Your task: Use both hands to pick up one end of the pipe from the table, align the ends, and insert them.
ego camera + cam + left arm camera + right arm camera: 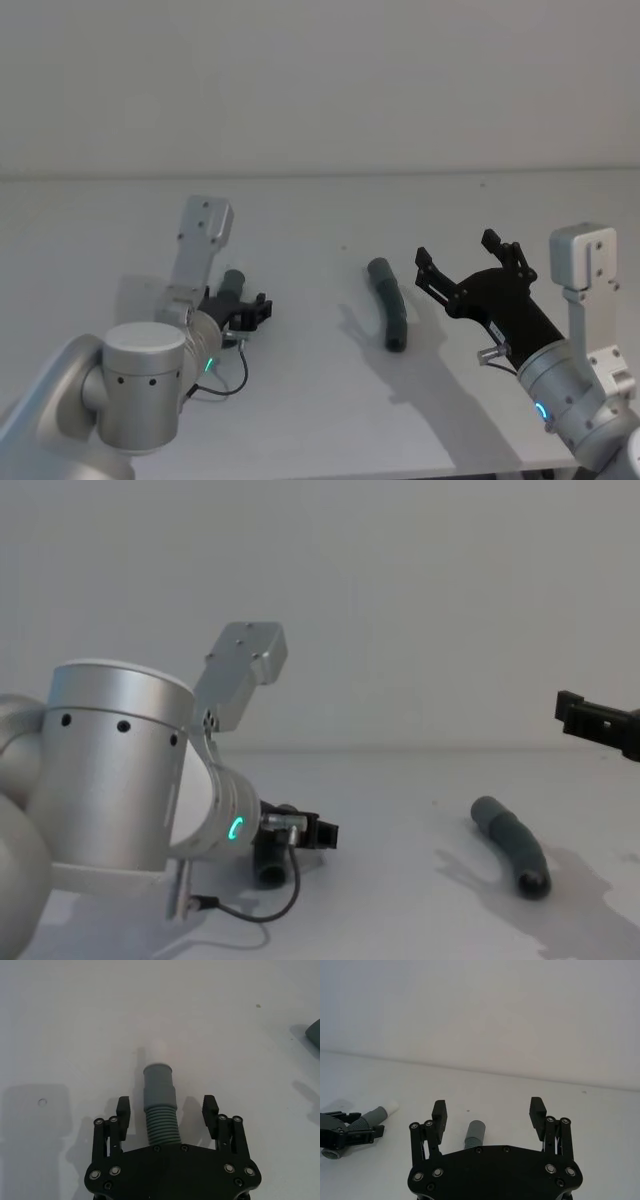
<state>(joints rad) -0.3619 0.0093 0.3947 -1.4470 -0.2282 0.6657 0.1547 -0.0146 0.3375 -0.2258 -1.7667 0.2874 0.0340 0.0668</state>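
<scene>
Two dark grey corrugated pipe pieces lie on the white table [300,420]. My left gripper [166,1106] is low over the left piece [161,1110] and stands open, one finger on each side with gaps between. That piece's cuff ends in a plain grey rim [159,1051] pointing away from the gripper. The same piece [233,280] lies at the table's left in the head view. The second piece [388,305] lies bent at mid-table, untouched. My right gripper [465,265] hovers open just to the right of it, above the table; its cuff end [475,1132] sits below the jaws.
A plain pale wall [320,80] rises behind the table's far edge. A thin black cable [225,385] loops by the left wrist. Bare table lies between the two pieces and toward the front edge.
</scene>
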